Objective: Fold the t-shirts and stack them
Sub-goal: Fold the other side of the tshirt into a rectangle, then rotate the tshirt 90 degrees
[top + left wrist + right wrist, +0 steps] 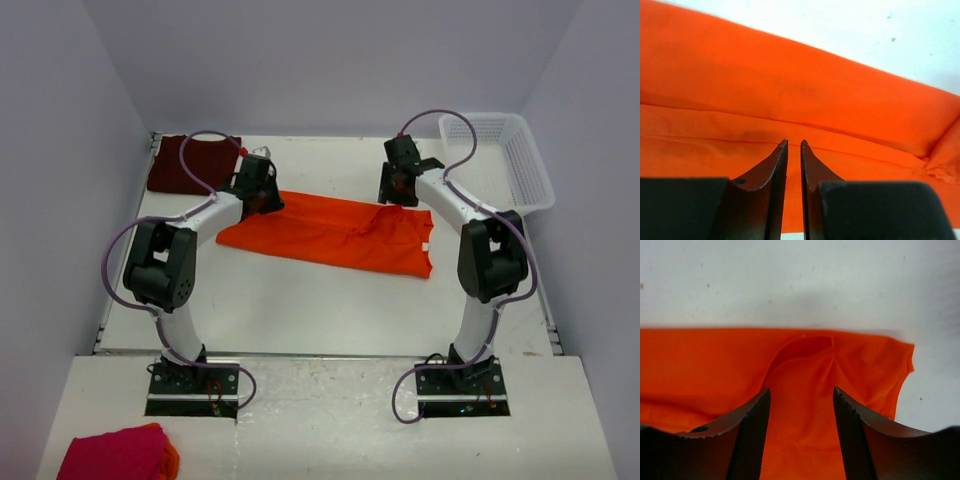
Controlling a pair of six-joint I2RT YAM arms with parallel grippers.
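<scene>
Orange t-shirt (330, 235) lies spread in a long band across the table (300, 310). Your left gripper (793, 143) sits over the shirt's far left end. Its fingers are drawn almost together with only a slit between them, and no cloth is caught there. Your right gripper (801, 391) hangs over the shirt's far right part, fingers wide apart. The maroon t-shirt (185, 165) lies in a compact rectangle beyond the orange one's left end, apart from it.

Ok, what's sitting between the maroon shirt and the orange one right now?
In the top view, only the left arm's wrist and the left gripper stand over that stretch between the maroon shirt and the orange shirt; otherwise it is bare table.
</scene>
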